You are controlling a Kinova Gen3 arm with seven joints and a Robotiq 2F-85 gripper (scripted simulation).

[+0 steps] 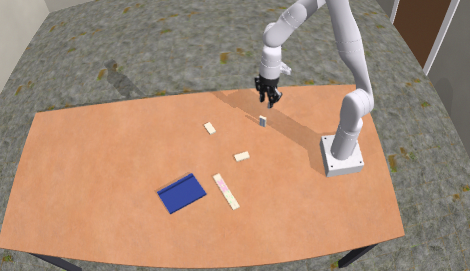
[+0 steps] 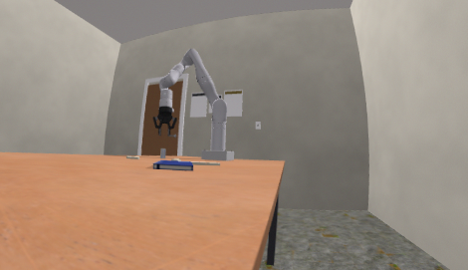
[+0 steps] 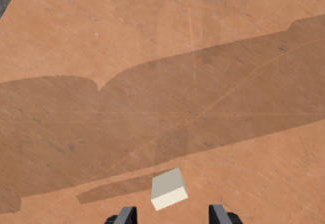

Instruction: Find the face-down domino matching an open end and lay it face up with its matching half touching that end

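I have the gripper (image 1: pixel 270 105) (image 2: pixel 165 135) (image 3: pixel 173 214) partly open and empty above the upright domino (image 1: pixel 262 121) (image 2: pixel 162 152) (image 3: pixel 169 189), which stands on the table's far side, left of the arm's base (image 1: pixel 354 169) (image 2: pixel 228 156). In the wrist view it lies ahead of the fingertips, slightly off-centre, so I'd judge a small shift is needed before descending.

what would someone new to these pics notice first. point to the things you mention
Probably the big pale grey jointed arm (image 1: pixel 348 42) (image 2: pixel 203 77), bent over the far side of the orange-brown wooden table (image 1: pixel 100 152) (image 2: pixel 149 191). Next, the dark blue rectangular object (image 1: pixel 181 194) (image 2: pixel 173 165), lying beside the row of cream dominoes (image 1: pixel 226 192).
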